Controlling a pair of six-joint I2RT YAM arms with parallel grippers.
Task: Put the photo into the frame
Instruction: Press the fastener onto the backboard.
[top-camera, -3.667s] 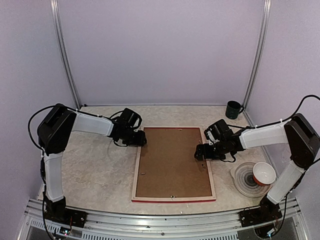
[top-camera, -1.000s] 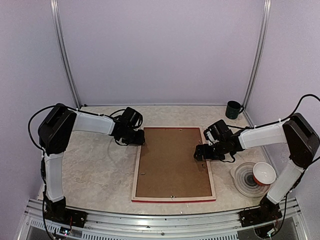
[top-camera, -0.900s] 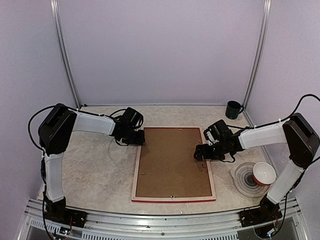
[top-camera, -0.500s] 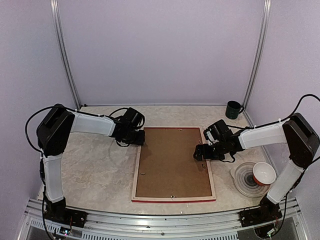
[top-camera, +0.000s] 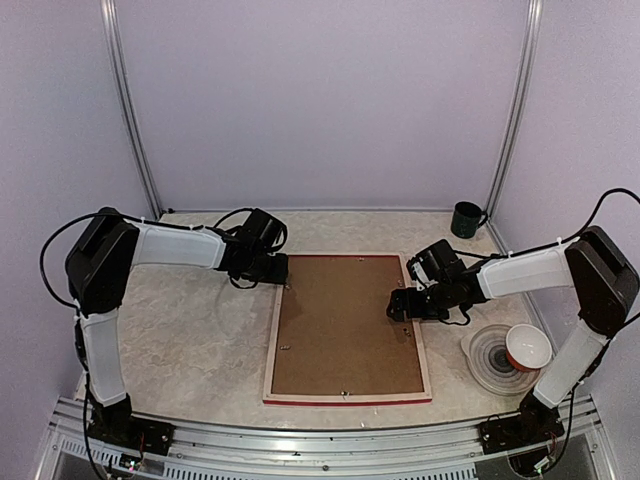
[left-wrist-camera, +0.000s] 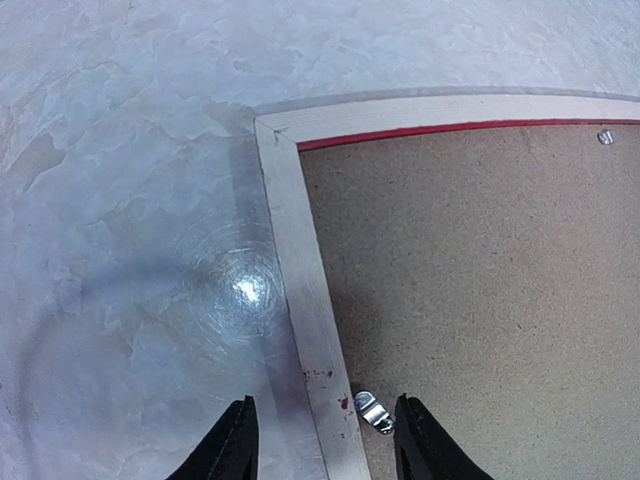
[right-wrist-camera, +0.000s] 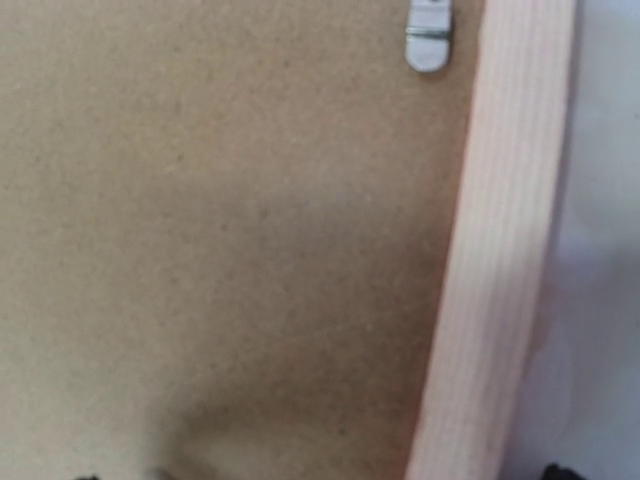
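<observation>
Left wrist view: left pincer (left-wrist-camera: 322, 445) released astride the frame (left-wrist-camera: 290, 230) edge; right pincer (top-camera: 399, 305) released, spread wide.

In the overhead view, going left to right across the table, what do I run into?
Left tool → frame, lying back up → green mug → red-and-white bowl.

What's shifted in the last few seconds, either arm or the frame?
The left gripper lifted slightly above the frame's left rail, with its elbow swinging outward. Its jaws are still apart and hold nothing. The right gripper, frame, backing board, mug and bowl stayed put.
</observation>
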